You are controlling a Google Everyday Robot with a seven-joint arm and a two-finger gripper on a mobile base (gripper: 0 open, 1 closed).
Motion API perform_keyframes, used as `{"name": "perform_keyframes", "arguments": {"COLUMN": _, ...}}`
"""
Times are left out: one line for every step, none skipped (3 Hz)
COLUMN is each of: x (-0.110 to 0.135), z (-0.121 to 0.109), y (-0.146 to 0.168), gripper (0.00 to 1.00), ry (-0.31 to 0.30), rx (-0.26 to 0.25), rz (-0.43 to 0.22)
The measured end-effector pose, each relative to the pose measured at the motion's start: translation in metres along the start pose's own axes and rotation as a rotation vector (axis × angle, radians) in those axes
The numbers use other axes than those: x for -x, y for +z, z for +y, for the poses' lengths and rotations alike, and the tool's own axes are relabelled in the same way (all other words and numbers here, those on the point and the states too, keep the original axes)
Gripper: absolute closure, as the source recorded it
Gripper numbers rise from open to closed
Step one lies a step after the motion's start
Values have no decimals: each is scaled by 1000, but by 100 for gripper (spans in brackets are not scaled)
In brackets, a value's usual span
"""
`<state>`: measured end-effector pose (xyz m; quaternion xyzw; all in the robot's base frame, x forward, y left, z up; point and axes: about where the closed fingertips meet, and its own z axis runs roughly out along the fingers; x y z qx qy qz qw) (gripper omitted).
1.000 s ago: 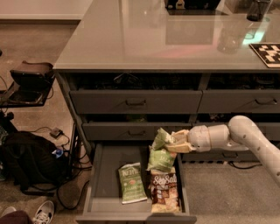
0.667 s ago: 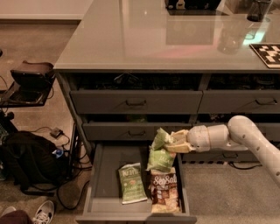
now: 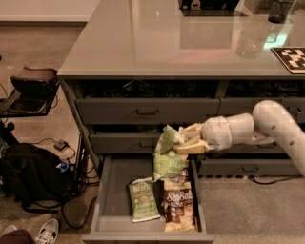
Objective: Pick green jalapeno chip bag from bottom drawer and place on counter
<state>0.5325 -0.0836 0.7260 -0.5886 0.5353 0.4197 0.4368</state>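
— Gripper (image 3: pixel 183 144) is out over the open bottom drawer (image 3: pixel 107 190), fingers clamped on the upper part of a green bag (image 3: pixel 167 162), which hangs clear of the tray.
— How many green ones, then?
— Two. One is in the grip, dangling over the drawer's right half. The other green bag (image 3: pixel 144 200) lies flat in the tray, near the middle, label up.
— And the brown ones?
— One Sea Salt bag (image 3: pixel 178 198) reads plainly, just right of the flat green bag and directly under the hanging one. More brown packet shows above it toward the drawer back; whether that's a second bag, I cannot tell.
— Counter?
— One counter (image 3: pixel 143 43), glossy, well above the held bag. At its far right sit one checkered board (image 3: pixel 290 58) and one dark cup (image 3: pixel 281 9).
— Drawers?
— One pulled out; five closed fronts (image 3: pixel 147 112) show around the arm.
— Floor?
— One black backpack (image 3: pixel 28 176) at left, two shoes (image 3: pixel 47 231) at the bottom edge.
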Motion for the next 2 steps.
{"name": "perform_keyframes", "arguments": {"x": 67, "z": 12, "y": -8, "gripper": 100, "ry": -105, "rx": 31, "rz": -14}}
{"name": "perform_keyframes", "arguments": {"x": 118, "z": 21, "y": -23, "gripper": 100, "ry": -200, "rx": 18, "rz": -25}}
